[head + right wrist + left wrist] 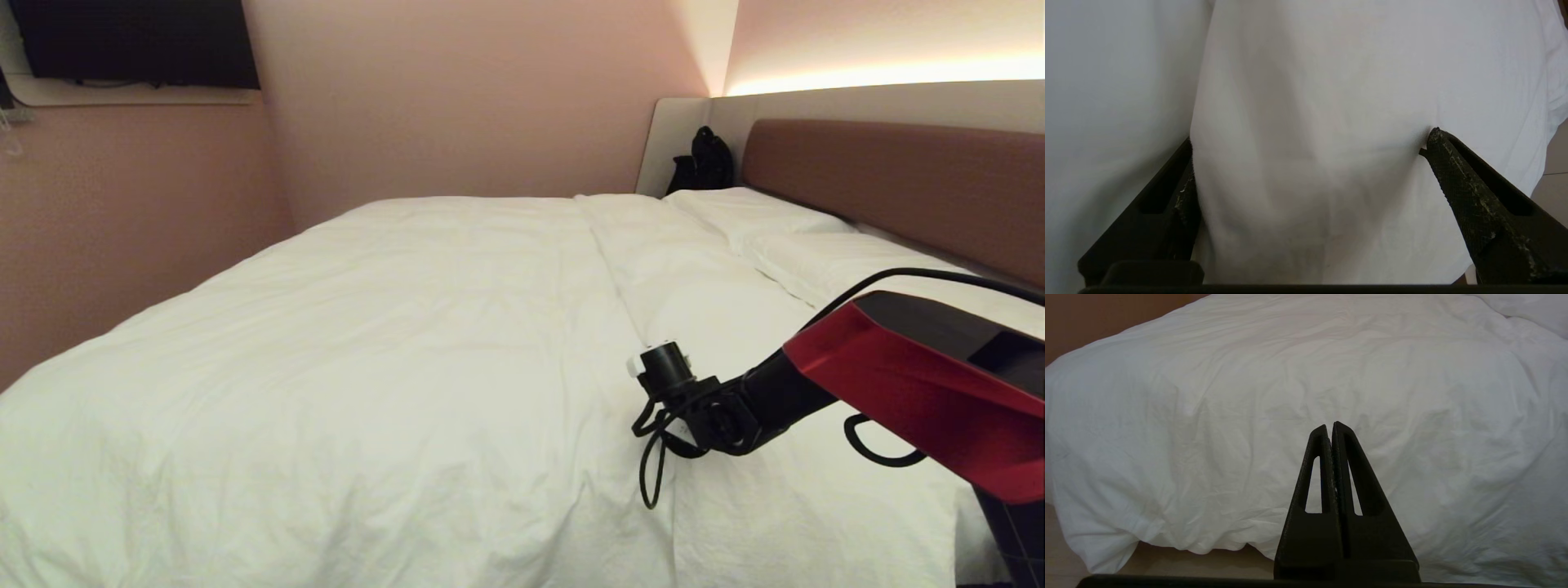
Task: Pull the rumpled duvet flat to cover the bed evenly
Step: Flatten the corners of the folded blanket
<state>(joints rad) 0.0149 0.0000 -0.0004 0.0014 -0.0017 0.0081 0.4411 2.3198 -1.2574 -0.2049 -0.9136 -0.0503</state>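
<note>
White cloth bulges between the wide-spread jaws of the right gripper (pixel 1310 163), not yet pinched; beyond it the duvet (pixel 367 343) covers most of the bed (pixel 898 175), its folded edge short of the pillows (pixel 759 216); left gripper (pixel 1331 428) closed, idle.

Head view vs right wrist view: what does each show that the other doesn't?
Only the head view: the brown padded headboard, two rectangular white pillows, a black bag in the corner, a dark wall-mounted screen, and the right arm's red shell.
Only the right wrist view: the right gripper, its black fingers spread wide with a fold of white cloth between them.
Both: the puffy white duvet.
</note>
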